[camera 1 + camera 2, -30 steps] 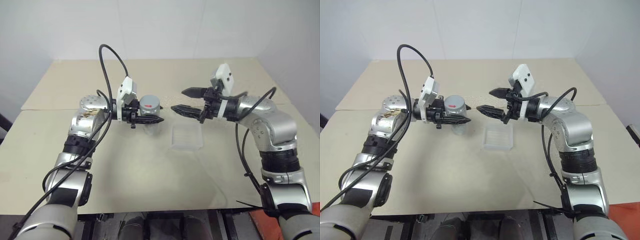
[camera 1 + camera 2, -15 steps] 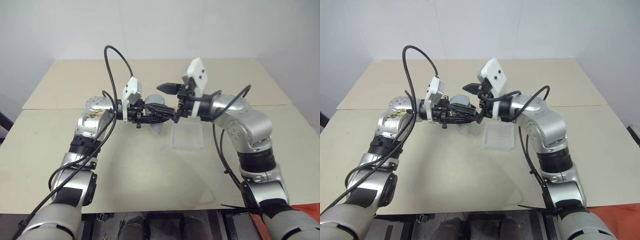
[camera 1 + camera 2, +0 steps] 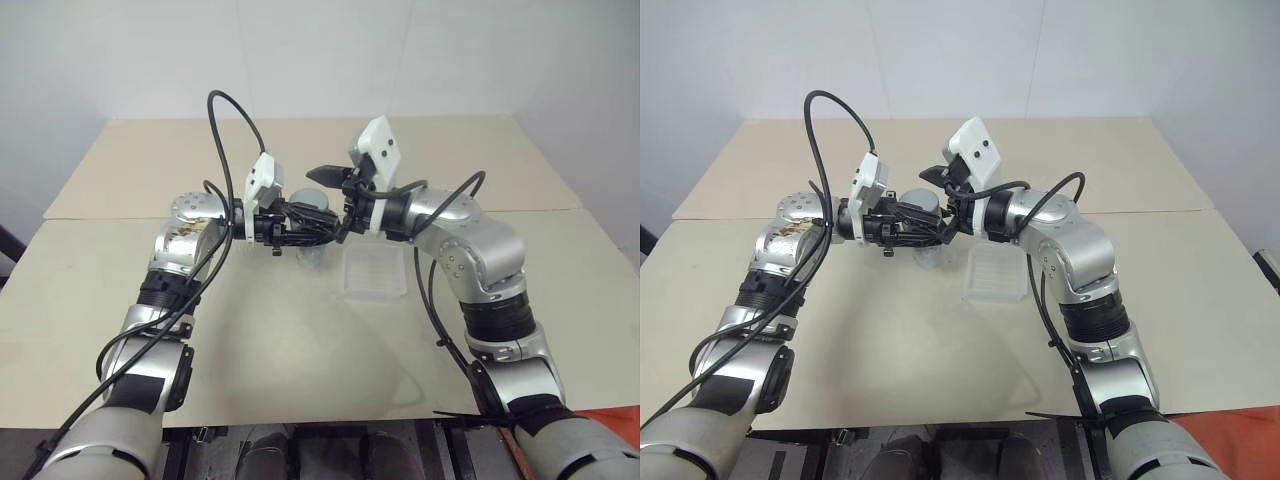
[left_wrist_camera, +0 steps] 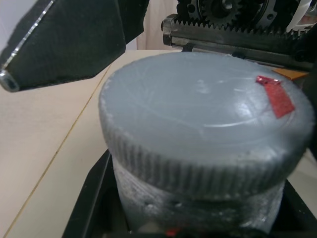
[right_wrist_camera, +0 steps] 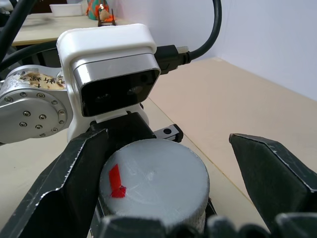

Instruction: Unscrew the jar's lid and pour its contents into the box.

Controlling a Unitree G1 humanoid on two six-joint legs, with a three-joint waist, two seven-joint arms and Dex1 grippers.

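Observation:
My left gripper (image 3: 318, 230) is shut on the clear jar (image 3: 312, 254) and holds it upright above the table, left of the box (image 3: 374, 270). The silver-grey lid (image 5: 153, 181) with its red mark (image 5: 116, 179) is still on the jar. My right gripper (image 5: 163, 136) is open and reaches in from the right, with one finger on each side of the lid. One finger (image 5: 64, 188) stands close beside the lid's rim, while the other finger (image 5: 272, 168) is clearly apart from it. The contents are hidden. The box is a shallow clear tray lying flat.
The beige table (image 3: 300, 340) has a seam running across it behind the arms. My left wrist's white camera housing (image 5: 111, 79) and its black cable (image 3: 225, 115) sit just left of the jar.
My right gripper has swung left from over the box until its open fingers straddle the lid. The left gripper and the jar have stayed in place.

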